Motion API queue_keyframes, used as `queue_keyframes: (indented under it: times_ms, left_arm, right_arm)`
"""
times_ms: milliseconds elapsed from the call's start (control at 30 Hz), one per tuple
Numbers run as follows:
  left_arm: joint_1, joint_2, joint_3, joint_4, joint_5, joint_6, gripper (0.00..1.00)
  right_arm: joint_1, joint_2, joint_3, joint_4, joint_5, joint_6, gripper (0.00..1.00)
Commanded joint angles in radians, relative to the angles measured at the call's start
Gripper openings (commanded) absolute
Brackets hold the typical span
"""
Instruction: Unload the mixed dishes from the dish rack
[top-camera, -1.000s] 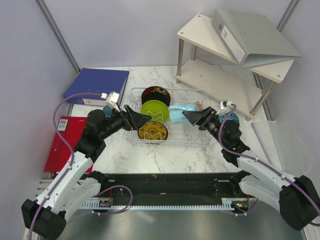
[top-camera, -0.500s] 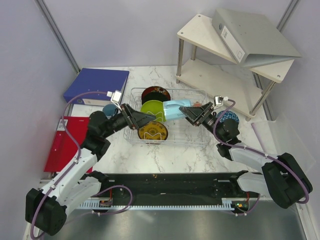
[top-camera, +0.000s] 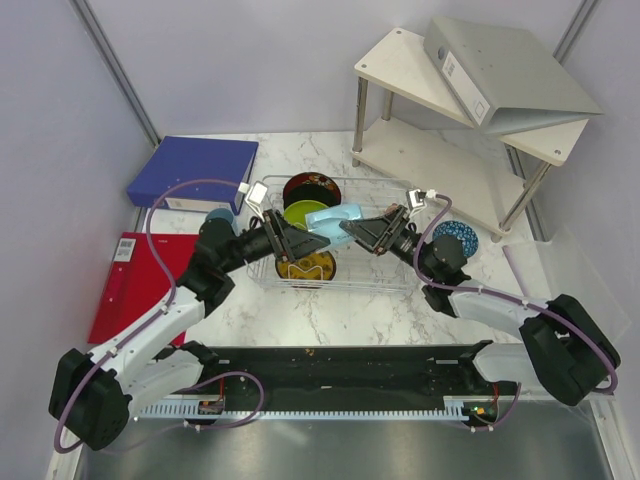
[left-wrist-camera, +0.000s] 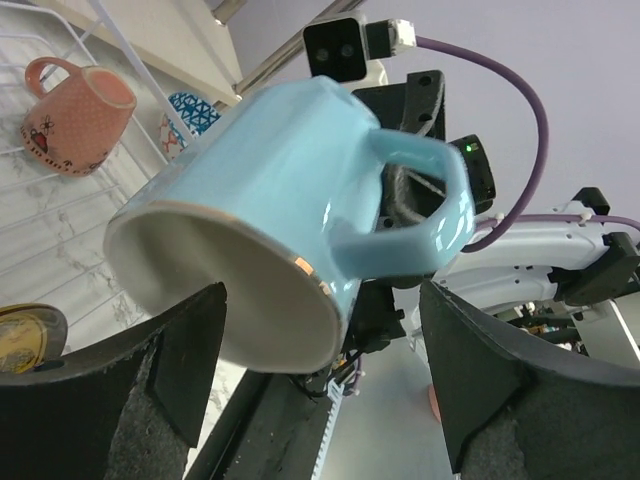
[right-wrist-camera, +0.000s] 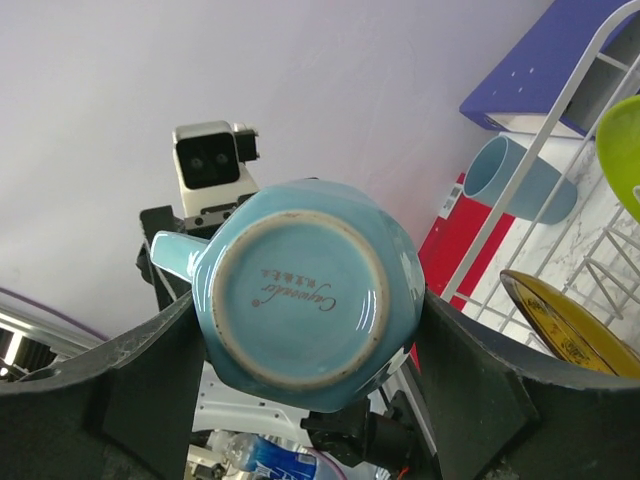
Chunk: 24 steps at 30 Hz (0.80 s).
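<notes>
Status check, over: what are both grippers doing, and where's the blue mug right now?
Right gripper shut on light-blue mug, over dish rack. Left gripper open at mug's mouth. Mug between them.

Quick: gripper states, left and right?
Left gripper: open, jaws either side of the light-blue mug, not clamped on it.
Right gripper: closed, holding the light-blue mug.

Midair light-blue mug (top-camera: 333, 217) blocks room above dish rack (top-camera: 370, 284).

A light-blue mug (left-wrist-camera: 290, 190) hangs tilted, its open mouth facing down-left.
</notes>
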<state>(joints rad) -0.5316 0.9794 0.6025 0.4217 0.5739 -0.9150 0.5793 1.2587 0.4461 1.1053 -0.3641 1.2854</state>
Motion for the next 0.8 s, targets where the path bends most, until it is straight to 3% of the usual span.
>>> queue_keyframes:
  times_ms: [0, 133, 167, 233, 267, 300, 333, 367, 467, 500, 533, 567, 633, 767]
  left_arm:
    - [-0.016, -0.001, 0.051, 0.054, -0.032, 0.039, 0.82]
    - [-0.021, -0.005, 0.048, 0.052, -0.036, 0.05, 0.63]
    - [-0.022, -0.004, 0.048, 0.051, -0.036, 0.053, 0.52]
    - [-0.022, -0.008, 0.045, 0.045, -0.034, 0.06, 0.4]
    - [-0.022, -0.011, 0.046, 0.042, -0.034, 0.062, 0.27]
    - [-0.022, -0.013, 0.048, 0.035, -0.032, 0.065, 0.23]
    - [-0.022, -0.015, 0.049, 0.028, -0.037, 0.07, 0.08]
    - [-0.021, -0.018, 0.062, -0.018, -0.043, 0.079, 0.02]
    - [-0.022, -0.047, 0.126, -0.223, -0.144, 0.151, 0.02]
    - [-0.022, -0.06, 0.147, -0.286, -0.167, 0.175, 0.02]
    - [-0.022, -0.083, 0.167, -0.334, -0.189, 0.227, 0.02]
    - [-0.022, -0.097, 0.201, -0.415, -0.207, 0.249, 0.02]
    - [-0.021, -0.136, 0.232, -0.481, -0.258, 0.3, 0.02]
    - [-0.021, -0.165, 0.347, -0.645, -0.353, 0.367, 0.02]
  right_arm:
    - [0.03, 0.005, 0.072, 0.133, -0.007, -0.023, 0.0]
    - [0.045, 0.018, 0.072, 0.128, -0.006, -0.032, 0.0]
    - [0.048, 0.019, 0.072, 0.122, -0.007, -0.038, 0.0]
    - [0.051, 0.021, 0.072, 0.117, -0.01, -0.044, 0.0]
    - [0.053, 0.021, 0.072, 0.11, -0.012, -0.049, 0.0]
    - [0.054, 0.018, 0.071, 0.105, -0.012, -0.054, 0.0]
    - [0.054, 0.015, 0.071, 0.099, -0.013, -0.058, 0.0]
    - [0.056, 0.011, 0.072, 0.076, -0.015, -0.076, 0.0]
    - [0.054, -0.028, 0.083, -0.043, -0.019, -0.163, 0.03]
    - [0.056, -0.068, 0.095, -0.109, -0.019, -0.2, 0.2]
    - [0.056, -0.091, 0.126, -0.257, -0.013, -0.248, 0.61]
    - [0.056, -0.113, 0.141, -0.33, 0.011, -0.286, 0.77]
    - [0.056, -0.172, 0.184, -0.515, 0.053, -0.397, 0.98]
    - [0.056, -0.246, 0.261, -0.772, 0.187, -0.526, 0.98]
